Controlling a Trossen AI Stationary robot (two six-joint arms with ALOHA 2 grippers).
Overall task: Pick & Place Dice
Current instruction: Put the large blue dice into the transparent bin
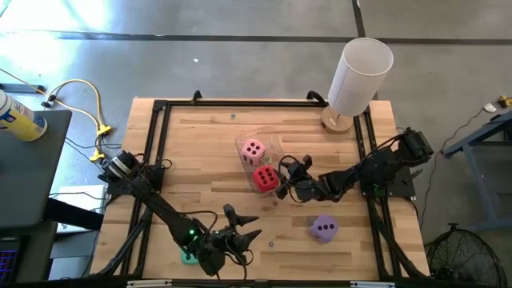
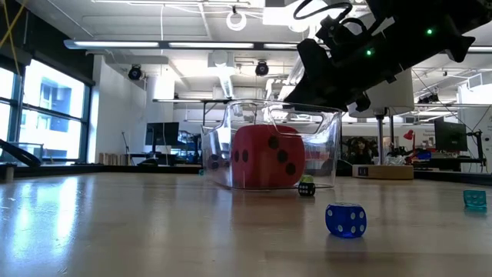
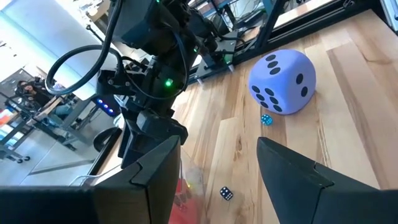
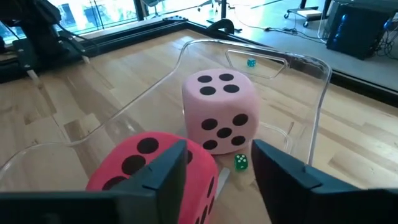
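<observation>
A clear bin [image 1: 242,142] stands mid-table with the pink die [image 4: 219,109] and the red die [image 4: 140,165] resting on its floor. My right gripper [image 4: 217,152] reaches over the bin's near-right rim, open, with the red die beside one finger and partly in the gap. The purple die [image 1: 323,228] sits on the table right of centre, also seen as the purple die [image 3: 283,81]. The green die [image 1: 189,256] lies near the front edge, mostly hidden by my left arm. My left gripper [image 1: 254,226] hovers open above the table near the front, holding nothing. My right gripper has one finger [image 4: 158,177] right against the red die's upper edge [image 4: 199,158]; I cannot tell whether it touches. The other finger stands apart from the die. The die sits on the bin's floor.
Tiny dice lie scattered: a blue one [image 2: 345,219], a black one [image 2: 307,188], a teal one [image 2: 474,198], and a green one [image 4: 240,162] inside the bin. A tall white cylinder on a wooden base [image 1: 360,76] stands at the far right corner. A black frame [image 1: 160,108] rims the table.
</observation>
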